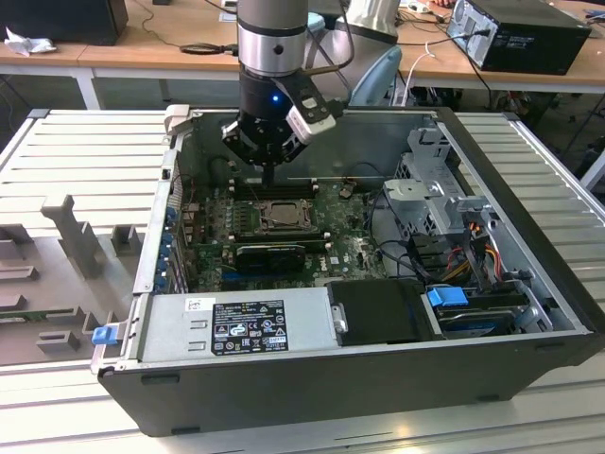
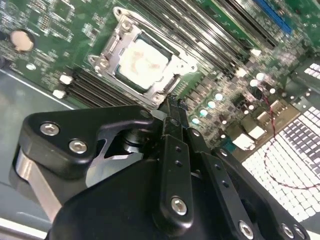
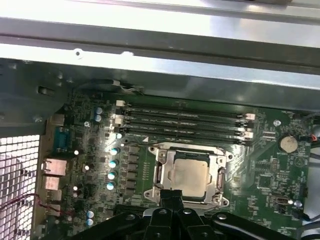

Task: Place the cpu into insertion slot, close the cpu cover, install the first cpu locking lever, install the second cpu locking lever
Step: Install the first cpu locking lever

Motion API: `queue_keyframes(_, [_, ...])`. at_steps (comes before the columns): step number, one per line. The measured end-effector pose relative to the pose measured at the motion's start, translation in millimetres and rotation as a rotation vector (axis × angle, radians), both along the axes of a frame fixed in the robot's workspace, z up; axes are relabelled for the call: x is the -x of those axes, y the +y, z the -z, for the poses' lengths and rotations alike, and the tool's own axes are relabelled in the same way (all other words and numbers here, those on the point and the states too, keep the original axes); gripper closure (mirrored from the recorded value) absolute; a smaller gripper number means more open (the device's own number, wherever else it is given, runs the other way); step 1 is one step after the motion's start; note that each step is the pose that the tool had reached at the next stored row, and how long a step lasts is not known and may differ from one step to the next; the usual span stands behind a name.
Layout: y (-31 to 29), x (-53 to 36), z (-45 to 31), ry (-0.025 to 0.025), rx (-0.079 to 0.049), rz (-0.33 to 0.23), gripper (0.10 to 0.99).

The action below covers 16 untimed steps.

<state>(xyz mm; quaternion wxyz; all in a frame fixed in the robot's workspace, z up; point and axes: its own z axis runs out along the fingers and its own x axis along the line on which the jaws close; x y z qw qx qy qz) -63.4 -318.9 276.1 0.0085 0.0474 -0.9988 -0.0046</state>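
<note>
The cpu [image 3: 190,175] lies flat in the insertion slot [image 2: 117,70] on the green motherboard, its pale metal top showing. The silver cpu cover [image 3: 162,172] lies down around it as a frame, and the chip shows through its window. In the exterior view the cpu [image 1: 281,219] sits mid-board inside the open computer case. My gripper [image 3: 172,197] is shut with nothing in it. Its tips hang over the socket area, well above the board. The exterior view has the gripper [image 1: 269,180] hanging over the socket's far side. In the second wrist view the fingers [image 2: 172,107] point at the cover's rim [image 2: 150,97].
Long black memory slots [image 3: 185,122] run beside the socket. A grey power supply [image 1: 236,322] and a black shroud [image 1: 378,312] fill the case's near side. A drive cage [image 1: 430,199] and cables [image 1: 473,255] stand at the exterior view's right. The case walls [image 1: 161,218] enclose the board.
</note>
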Motion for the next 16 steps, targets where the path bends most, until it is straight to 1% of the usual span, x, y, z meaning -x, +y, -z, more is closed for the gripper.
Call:
queue_keyframes(4, [0.1,13.2,2.8,-0.0003,-0.001,0.001,0.98])
queue_keyframes(6, [0.0,28.4,5.1,-0.0001,-0.002,0.001,0.98])
queue_keyframes(9, [0.3,42.0,8.0,-0.0004,-0.002,0.002,0.98])
queue_keyframes(11, [1.1,43.7,9.1,-0.0002,-0.002,0.007,0.98])
queue_keyframes(13, [1.8,44.6,10.8,-0.0002,-0.005,0.013,0.98])
queue_keyframes(14, [3.1,44.9,12.0,0.0,-0.008,0.015,0.98])
queue_keyframes(16, [8.4,44.9,14.1,0.0,-0.013,0.015,0.98])
